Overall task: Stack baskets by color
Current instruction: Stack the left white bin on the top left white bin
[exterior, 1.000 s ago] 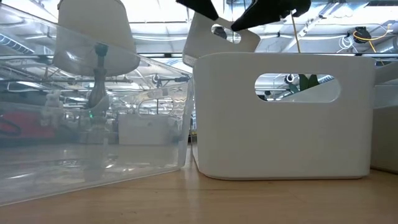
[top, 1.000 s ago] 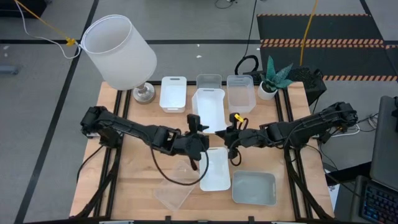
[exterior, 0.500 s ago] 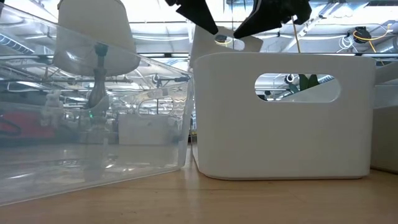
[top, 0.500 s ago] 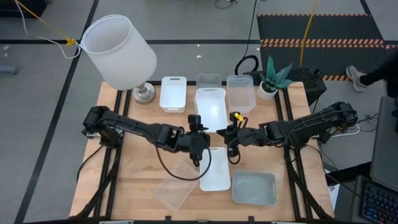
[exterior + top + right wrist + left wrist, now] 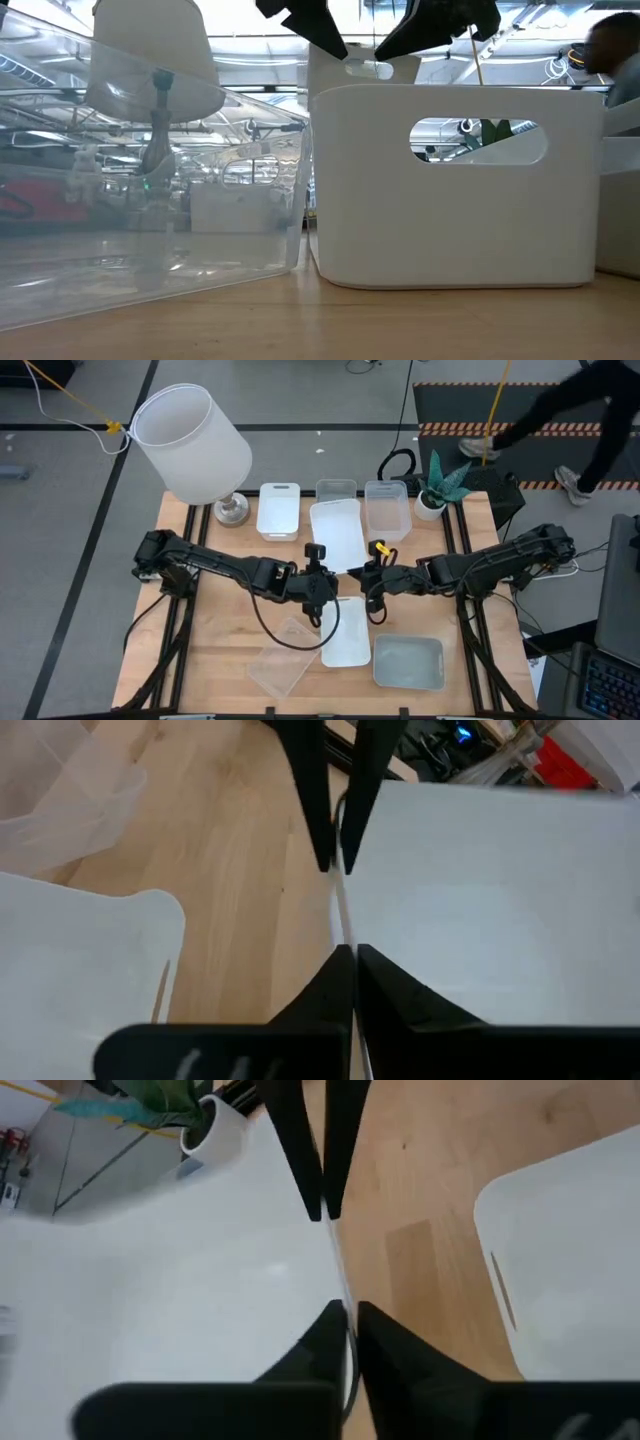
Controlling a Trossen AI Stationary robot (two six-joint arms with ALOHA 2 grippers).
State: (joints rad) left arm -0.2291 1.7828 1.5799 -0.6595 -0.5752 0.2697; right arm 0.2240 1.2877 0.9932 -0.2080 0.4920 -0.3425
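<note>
From above, the left pincer [image 5: 322,576] and the right pincer [image 5: 366,576] met at the near short edge of a white basket [image 5: 337,532], each nipped shut on that rim from its own side, presumably so the pair could carry it level onto a matching one; a second white basket [image 5: 346,630] lay just nearer than the held one, a third [image 5: 278,509] beside the lamp [image 5: 193,443], clear ones behind the held basket (colours hard to split there). At counter [image 5: 300,320] height, both dark pincers hung above the near white basket's wall [image 5: 450,200], the held one partly hidden behind it. Past the left wrist, the fingers [image 5: 330,1342] pinched a thin white rim with no gap left. Past the right wrist, its fingers [image 5: 345,982] clamped the same edge likewise.
</note>
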